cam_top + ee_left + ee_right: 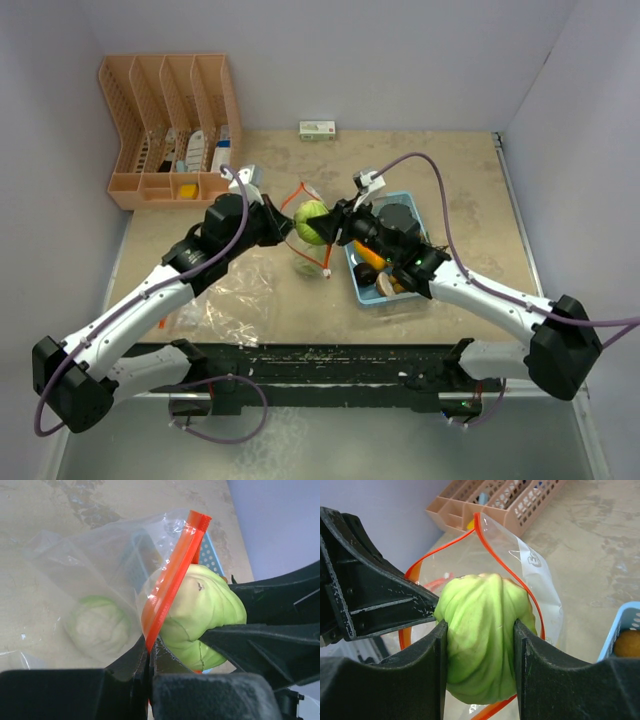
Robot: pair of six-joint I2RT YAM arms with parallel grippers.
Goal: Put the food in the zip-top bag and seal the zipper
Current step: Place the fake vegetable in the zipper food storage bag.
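At bag mouth: one green piece loaded, one in hand, zipper unsealed.
Right pincer (479, 630) is clamped on the green piece (480, 597), right at the mouth of the bag (90, 565). The orange zipper (175, 570) loops partly round the piece, so I'd call it half through and not released. Left pincer (149, 654) is pinched on the zipper rim, holding the mouth up. A pale green lump (97, 625) lies inside, low in the bag. Tray (352, 272) on the table (470, 200), just beside the bag, holds an orange fruit (627, 642) and more pieces under my right arm; can't count them. My read: early, with most food left to load and then the seal.
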